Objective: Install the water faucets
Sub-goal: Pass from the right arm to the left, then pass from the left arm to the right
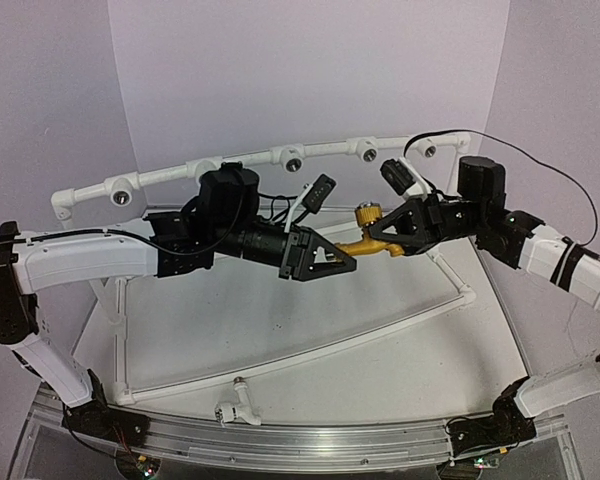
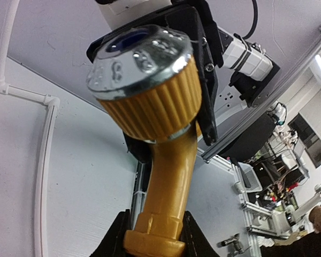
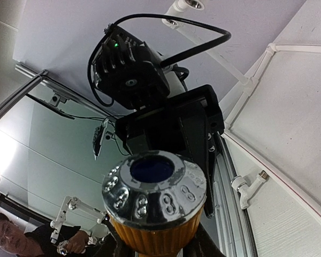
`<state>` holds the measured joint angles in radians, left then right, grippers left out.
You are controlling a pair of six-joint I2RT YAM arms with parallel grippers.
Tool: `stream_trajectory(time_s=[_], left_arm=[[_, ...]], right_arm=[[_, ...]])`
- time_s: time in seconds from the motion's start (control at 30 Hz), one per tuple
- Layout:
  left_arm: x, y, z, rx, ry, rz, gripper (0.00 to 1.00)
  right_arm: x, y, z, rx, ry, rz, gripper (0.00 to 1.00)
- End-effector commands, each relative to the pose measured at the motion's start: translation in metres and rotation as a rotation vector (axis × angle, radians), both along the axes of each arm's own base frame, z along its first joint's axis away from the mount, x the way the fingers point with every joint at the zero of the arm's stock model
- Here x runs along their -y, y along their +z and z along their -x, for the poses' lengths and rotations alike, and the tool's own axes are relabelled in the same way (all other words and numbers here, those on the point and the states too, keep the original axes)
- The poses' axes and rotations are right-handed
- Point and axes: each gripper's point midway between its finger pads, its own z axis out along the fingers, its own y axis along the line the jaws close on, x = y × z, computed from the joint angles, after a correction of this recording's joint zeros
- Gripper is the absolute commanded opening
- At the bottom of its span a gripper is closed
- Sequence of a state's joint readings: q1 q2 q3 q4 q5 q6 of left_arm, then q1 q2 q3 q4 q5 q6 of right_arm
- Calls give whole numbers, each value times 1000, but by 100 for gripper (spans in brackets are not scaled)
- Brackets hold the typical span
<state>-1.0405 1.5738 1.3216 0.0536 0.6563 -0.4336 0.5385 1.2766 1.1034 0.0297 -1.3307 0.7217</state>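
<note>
The yellow-orange water faucet (image 1: pixel 366 240) hangs in mid-air above the table's middle, held from both sides. My left gripper (image 1: pixel 348 262) is shut on its flanged spout end (image 2: pixel 152 238), with a black finger pressed on each side. My right gripper (image 1: pixel 400 238) is shut on the ribbed body just under the silver-capped handle (image 3: pixel 154 195). In the left wrist view the handle (image 2: pixel 144 75) points away, towards the right gripper's black body (image 2: pixel 206 64). The white water faucet (image 1: pixel 236 410) lies on the table near the front edge, also seen as a small white tap (image 3: pixel 247 188).
A curved white pipe frame (image 1: pixel 250 160) with round dark sockets arches across the back. Thin white pipes (image 1: pixel 450 305) outline the table area. An aluminium rail (image 1: pixel 280 445) runs along the near edge between the arm bases. A black cable (image 1: pixel 540 165) loops over the right arm.
</note>
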Motion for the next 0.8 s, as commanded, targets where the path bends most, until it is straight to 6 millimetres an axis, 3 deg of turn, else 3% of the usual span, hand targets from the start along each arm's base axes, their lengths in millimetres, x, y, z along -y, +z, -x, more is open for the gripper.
stream_trajectory(time_s=[0.0,0.1,0.13,0.17,0.23,0.3,0.5,0.67,0.77], left_arm=[[-12,57,2,116,30,137,0],[-19,56,-12,146,130,129,0],[-22,57,-17,156,167,124,0],[-24,54,-22,163,195,109,0],[-28,53,-30,181,254,88,0],[-30,48,-35,190,282,58,0],[-28,34,-42,192,301,-29,0],[-26,31,-41,192,286,-35,0],[-24,28,-40,184,276,-39,0]], right_arm=[[-3,3,-8,88,-40,-3,13],[0,-11,-18,109,-125,67,76],[3,-13,-27,135,-197,97,92],[8,-22,-36,154,-276,142,98],[24,-31,-60,222,-477,207,98],[32,-27,-61,329,-512,210,98],[12,-3,-36,348,-286,111,96],[-10,-6,-26,257,-119,75,70],[-21,-4,-24,262,-91,62,67]])
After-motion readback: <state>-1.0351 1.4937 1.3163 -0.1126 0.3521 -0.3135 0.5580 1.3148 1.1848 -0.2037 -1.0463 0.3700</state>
